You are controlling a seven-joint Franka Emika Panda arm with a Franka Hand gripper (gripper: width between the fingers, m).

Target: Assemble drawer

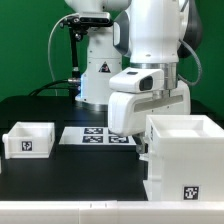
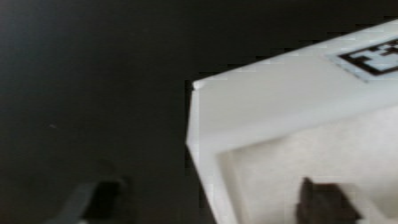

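A large white drawer box [image 1: 185, 150] with a marker tag on its front stands at the exterior view's right front. A smaller white open box [image 1: 28, 139] stands at the exterior view's left. My gripper [image 1: 141, 140] hangs at the large box's left rear edge, its fingertips mostly hidden behind that box. In the wrist view the gripper [image 2: 214, 196] is open. One finger [image 2: 100, 199] is outside over the black table and the other finger [image 2: 331, 198] is inside a smaller open drawer behind the large box. The drawer's wall [image 2: 205, 150] runs between them, touching neither.
The marker board [image 1: 95, 136] lies flat on the black table [image 1: 70, 175] between the two boxes. The robot's base [image 1: 98, 75] stands behind it. A tag [image 2: 372, 56] sits on the smaller drawer's outer face near the corner.
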